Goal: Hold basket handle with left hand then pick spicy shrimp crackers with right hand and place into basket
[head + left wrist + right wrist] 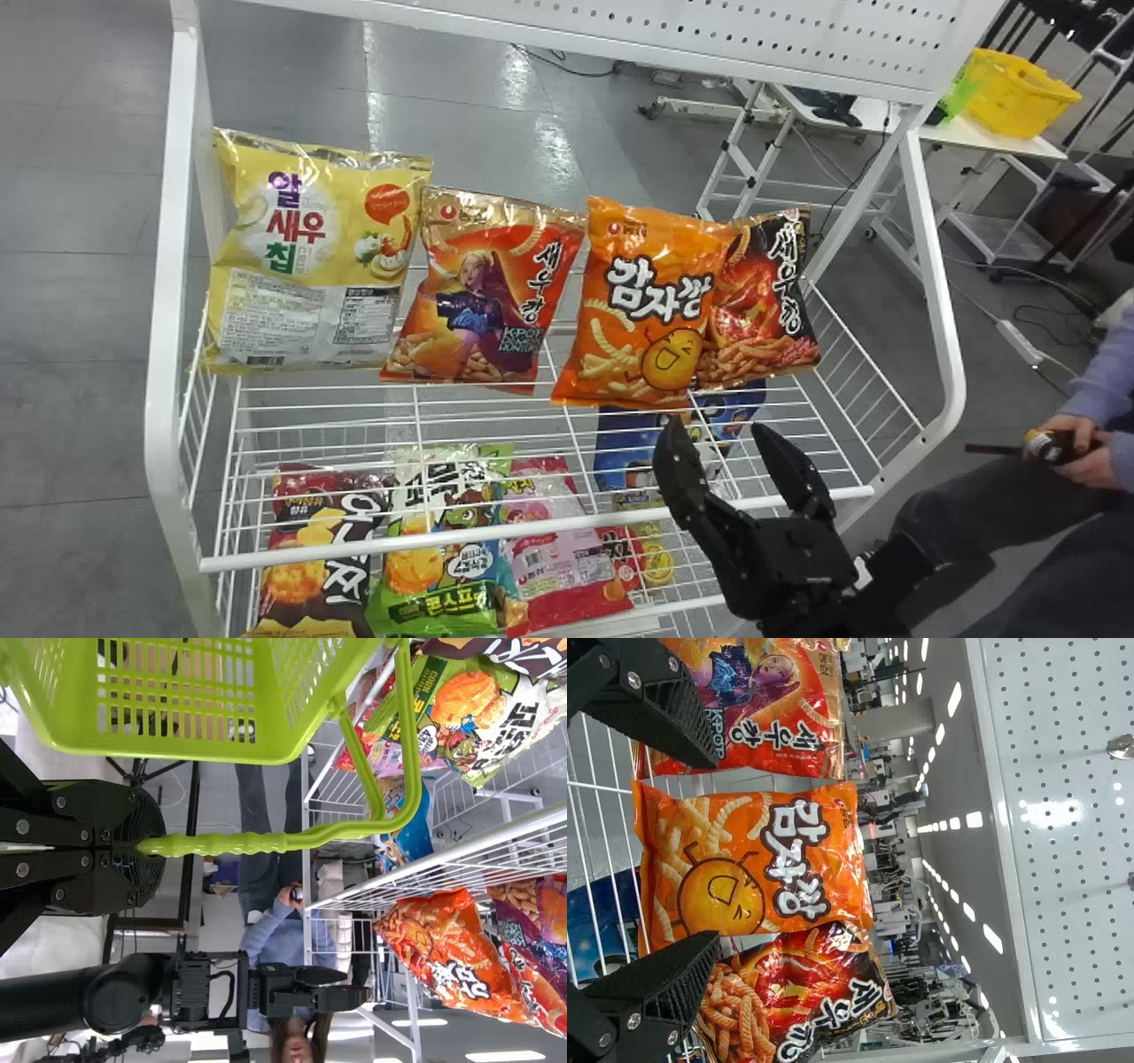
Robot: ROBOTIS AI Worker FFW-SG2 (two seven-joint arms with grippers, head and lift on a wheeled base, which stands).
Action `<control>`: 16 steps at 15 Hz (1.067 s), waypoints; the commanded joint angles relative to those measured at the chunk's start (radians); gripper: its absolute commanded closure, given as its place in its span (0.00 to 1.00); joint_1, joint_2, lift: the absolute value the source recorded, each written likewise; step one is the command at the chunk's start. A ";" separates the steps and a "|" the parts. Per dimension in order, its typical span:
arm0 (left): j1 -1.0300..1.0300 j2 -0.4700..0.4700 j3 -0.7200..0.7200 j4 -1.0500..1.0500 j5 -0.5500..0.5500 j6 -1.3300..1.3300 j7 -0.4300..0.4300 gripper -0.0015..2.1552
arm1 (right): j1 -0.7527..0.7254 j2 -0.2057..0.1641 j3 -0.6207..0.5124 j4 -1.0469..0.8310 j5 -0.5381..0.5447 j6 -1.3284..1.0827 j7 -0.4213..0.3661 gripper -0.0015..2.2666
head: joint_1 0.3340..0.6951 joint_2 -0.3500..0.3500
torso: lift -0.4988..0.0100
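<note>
In the head view my right gripper (718, 429) stands open in front of the shelf, below the orange potato snack bag (647, 306). The spicy shrimp crackers (769, 306), a black-and-red bag, stand at the right end of the upper row, partly behind that orange bag. From the right wrist, my open right gripper (713, 850) has the orange bag (757, 864) beyond its gap, and the spicy shrimp crackers (799, 992) beside it, past one finger. My left gripper (158, 847) is shut on the handle (257, 842) of the green basket (195, 749).
A yellow shrimp chip bag (310, 257) and a red-orange bag (487, 292) share the upper basket shelf. Several snack bags lie on the lower level behind the white front rail (532, 534). White posts (168, 266) flank the rack. A person stands at the right.
</note>
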 commanded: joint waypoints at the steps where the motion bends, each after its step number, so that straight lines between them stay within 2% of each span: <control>1: -0.004 -0.006 0.000 0.003 0.000 0.001 0.001 0.88 | -0.002 0.000 -0.001 0.001 0.003 0.002 0.000 0.06 | 1.00 0.00 | 0.91; 16: -0.007 -0.006 0.000 0.009 0.000 0.001 -0.008 0.88 | -0.025 0.000 -0.010 0.007 0.016 0.002 0.001 0.06 | 1.00 0.00 | 0.91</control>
